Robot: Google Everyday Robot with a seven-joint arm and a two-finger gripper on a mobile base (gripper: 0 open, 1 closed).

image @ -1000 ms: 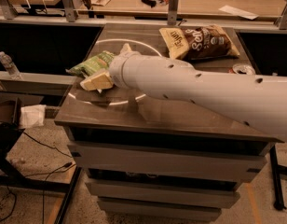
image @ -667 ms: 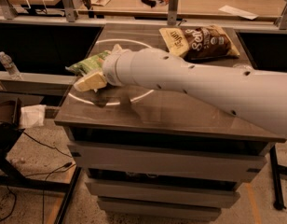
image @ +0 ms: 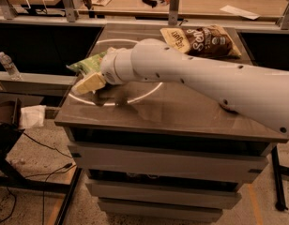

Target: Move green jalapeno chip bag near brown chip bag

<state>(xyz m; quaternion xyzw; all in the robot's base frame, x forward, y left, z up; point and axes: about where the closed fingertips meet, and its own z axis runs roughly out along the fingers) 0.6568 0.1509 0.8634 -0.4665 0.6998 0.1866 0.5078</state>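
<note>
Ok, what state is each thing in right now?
green bag: at the left edge of the table, just behind the hand
brown bag: lying flat at the far right corner
hand: low at the green bag
bottle: upright, left of the table

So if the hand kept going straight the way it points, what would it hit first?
Probably the green jalapeno chip bag, right at the hand; otherwise only the table and its left edge. Depth is unclear.
</note>
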